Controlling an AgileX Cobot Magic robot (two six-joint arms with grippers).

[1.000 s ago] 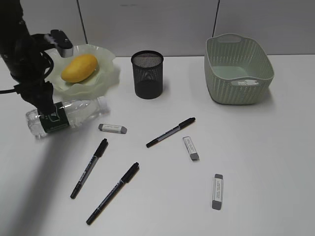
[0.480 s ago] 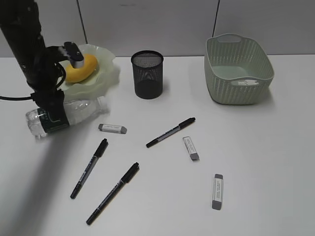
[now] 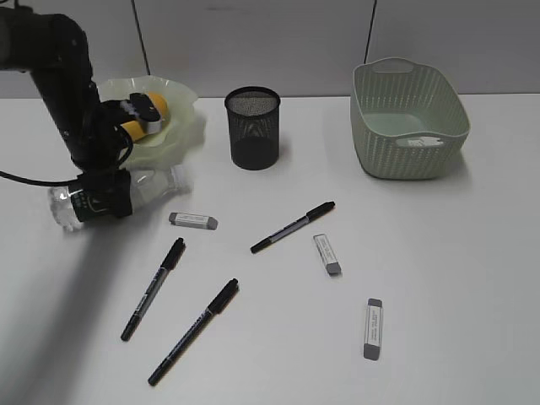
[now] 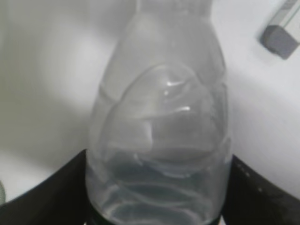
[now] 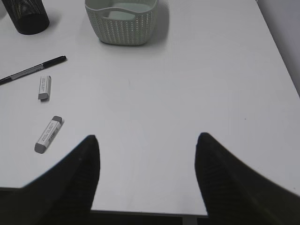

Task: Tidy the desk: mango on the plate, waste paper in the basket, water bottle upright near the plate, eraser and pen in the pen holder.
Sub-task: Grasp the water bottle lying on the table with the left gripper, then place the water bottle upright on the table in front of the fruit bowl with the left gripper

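Two end effectors: left end effector (image 3: 99, 198) straddling the lying water bottle (image 3: 148, 187) at the plate's (image 3: 181, 135) 7 o'clock on the desk (image 3: 439, 270) — grip not confirmable; right end effector (image 5: 146, 140) spread wide over bare desk — mango (image 3: 152, 114) on plate.

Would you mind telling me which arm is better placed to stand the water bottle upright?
The left: its pincer already straddles the lying water bottle. The right pincer hovers far off.

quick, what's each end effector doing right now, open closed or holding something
Left end effector: straddling the lying water bottle; whether it grips cannot be told.
Right end effector: open, empty, above the desk.
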